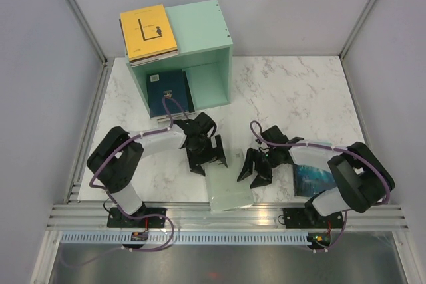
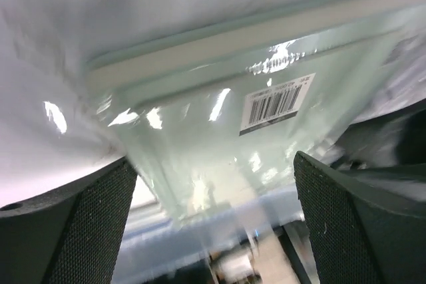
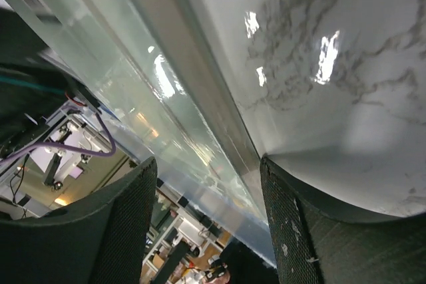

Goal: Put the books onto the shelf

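Note:
The mint-green shelf (image 1: 200,34) stands at the back of the table, open side toward the arms. A yellow-orange book (image 1: 148,31) lies on its roof on top of other thin books, and a dark blue book (image 1: 168,92) lies inside it. A pale mint-green book (image 1: 227,189) lies at the table's near edge, overhanging it. My left gripper (image 1: 210,162) is open at its far-left corner; the barcode side of the pale book (image 2: 276,101) shows between the wide fingers (image 2: 80,224). My right gripper (image 1: 255,176) is open at its right side, its jaws straddling that book's edge (image 3: 200,118). A teal-blue book (image 1: 311,176) lies under the right arm.
The marble table (image 1: 299,98) is fenced by grey walls at the left, right and back. Aluminium rails (image 1: 226,216) run along the near edge between the arm bases. Purple cables loop over both arms.

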Controlling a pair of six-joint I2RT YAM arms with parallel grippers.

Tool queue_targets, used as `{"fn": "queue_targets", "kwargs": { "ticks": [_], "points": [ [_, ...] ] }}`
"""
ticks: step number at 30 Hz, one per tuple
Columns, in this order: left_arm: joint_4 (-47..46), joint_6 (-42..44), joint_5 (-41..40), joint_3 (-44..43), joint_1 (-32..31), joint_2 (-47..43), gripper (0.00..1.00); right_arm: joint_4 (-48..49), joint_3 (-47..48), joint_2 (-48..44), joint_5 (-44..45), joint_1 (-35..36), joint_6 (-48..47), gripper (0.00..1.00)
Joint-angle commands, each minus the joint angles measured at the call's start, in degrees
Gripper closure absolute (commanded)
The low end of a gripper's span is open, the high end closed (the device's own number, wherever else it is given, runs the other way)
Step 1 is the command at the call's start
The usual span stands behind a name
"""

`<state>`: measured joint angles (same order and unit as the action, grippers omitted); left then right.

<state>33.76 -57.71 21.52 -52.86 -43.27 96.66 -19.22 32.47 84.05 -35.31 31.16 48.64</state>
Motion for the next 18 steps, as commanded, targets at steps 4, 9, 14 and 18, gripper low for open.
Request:
{"fn": "queue_targets", "kwargs": {
  "ticks": [4, 9, 14, 18],
  "points": [
    [-5.2, 9.5, -13.8, -7.3, 0.9, -2.4, 0.00, -2.5, -2.9, -2.1, 0.3, 1.2, 0.7, 0.32],
    [-3.9, 8.5, -14.4, -2.6, 0.1, -9.7, 0.00, -2.5, -2.3, -2.7, 2.1, 1.2, 0.3, 0.33],
    [-3.6, 7.7, -17.8, 6.6, -0.7, -21.1, 0.00, -2.5, 1.2, 0.3, 5.2, 1.1, -1.4, 0.32],
    [-4.1, 7.0, -19.5, 13.0, -0.9, -22.6, 0.00, -2.7, 4.6, 1.6, 7.5, -1.2, -4.1, 0.32]
  ]
}}
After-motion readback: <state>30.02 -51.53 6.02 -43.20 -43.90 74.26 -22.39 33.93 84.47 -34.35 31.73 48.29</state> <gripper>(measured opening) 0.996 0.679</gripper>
